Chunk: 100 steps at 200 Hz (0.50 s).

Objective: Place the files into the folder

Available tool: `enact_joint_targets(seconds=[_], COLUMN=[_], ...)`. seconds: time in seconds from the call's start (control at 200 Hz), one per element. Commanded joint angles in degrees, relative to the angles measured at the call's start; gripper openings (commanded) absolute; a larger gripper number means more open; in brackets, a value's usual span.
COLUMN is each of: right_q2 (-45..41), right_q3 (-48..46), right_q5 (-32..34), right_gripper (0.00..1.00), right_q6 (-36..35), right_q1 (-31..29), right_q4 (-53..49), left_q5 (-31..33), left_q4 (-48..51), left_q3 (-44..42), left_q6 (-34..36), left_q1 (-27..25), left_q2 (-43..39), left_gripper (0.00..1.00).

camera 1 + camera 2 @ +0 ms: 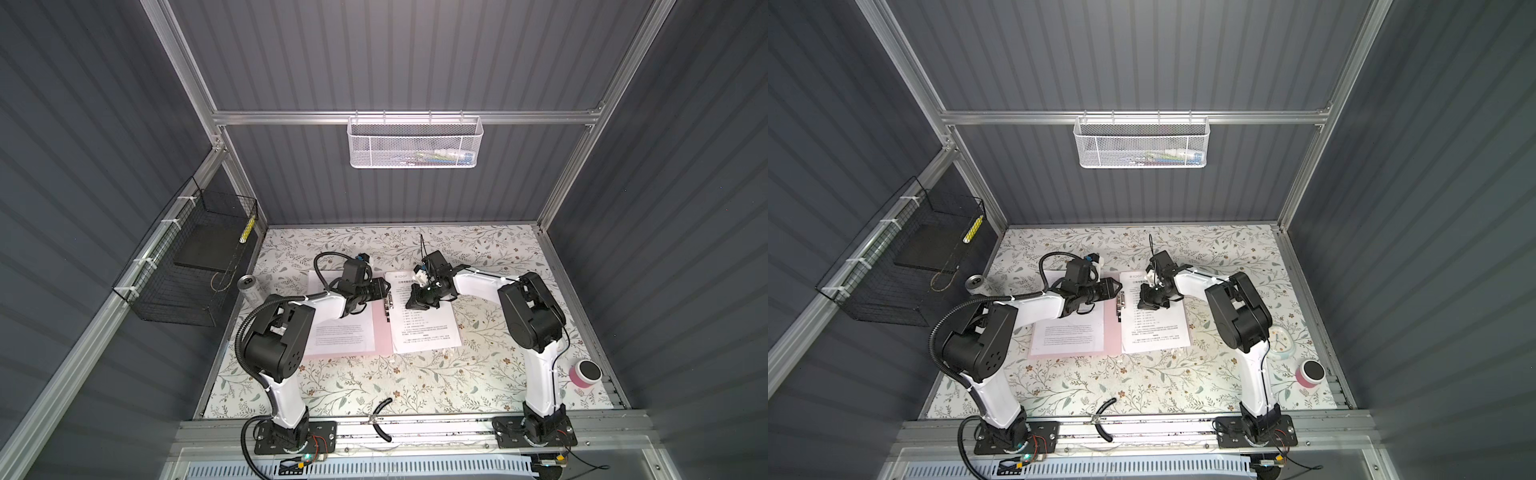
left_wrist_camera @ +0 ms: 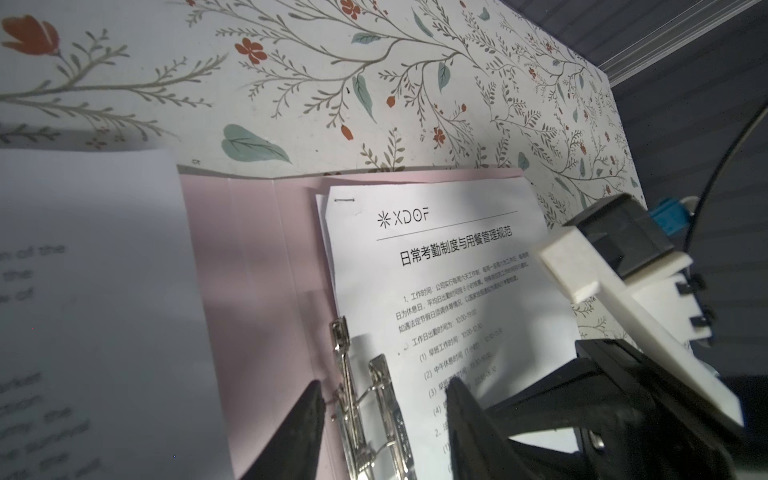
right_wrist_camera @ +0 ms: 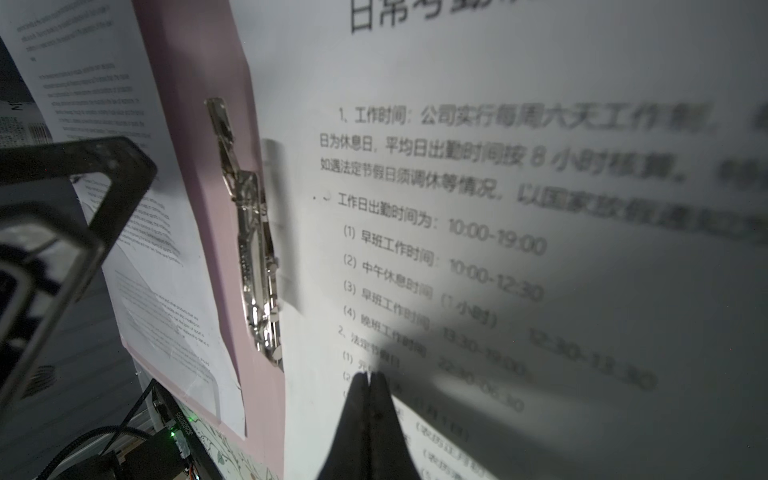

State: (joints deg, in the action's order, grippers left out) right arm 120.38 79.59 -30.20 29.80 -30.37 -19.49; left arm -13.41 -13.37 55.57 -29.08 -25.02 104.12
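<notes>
The pale pink folder lies open on the flowered table in both top views. Along its spine runs a metal clip bar. Of the files, one white sheet lies on the left cover. Stapled sheets headed XDOF lie on the right cover, next to the clip. My left gripper is open, one finger on each side of the clip bar, with gaps showing. My right gripper is shut, with its tips on the stapled sheets.
A metal can stands left of the folder. A pink cup with a black top and a small clock are at the right. Pliers lie at the front edge. A black wire basket hangs on the left wall.
</notes>
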Motion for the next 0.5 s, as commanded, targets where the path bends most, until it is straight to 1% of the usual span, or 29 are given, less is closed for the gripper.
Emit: enact_joint_targets(seconds=[0.0,0.495], right_q2=[0.52,1.19], right_q3=[-0.53,-2.91], right_q5=[-0.70,-1.08], right_gripper=[0.00,0.00], right_q6=[0.57,0.76], right_q1=[0.30,0.31], right_q4=[0.68,1.91], left_q5=[-0.92,-2.21], left_q4=[-0.86,-1.75], left_q3=[1.65,4.27], left_q6=[0.60,0.60], left_q1=[0.41,0.41], left_q2=[1.38,5.36], left_gripper=[0.49,0.49])
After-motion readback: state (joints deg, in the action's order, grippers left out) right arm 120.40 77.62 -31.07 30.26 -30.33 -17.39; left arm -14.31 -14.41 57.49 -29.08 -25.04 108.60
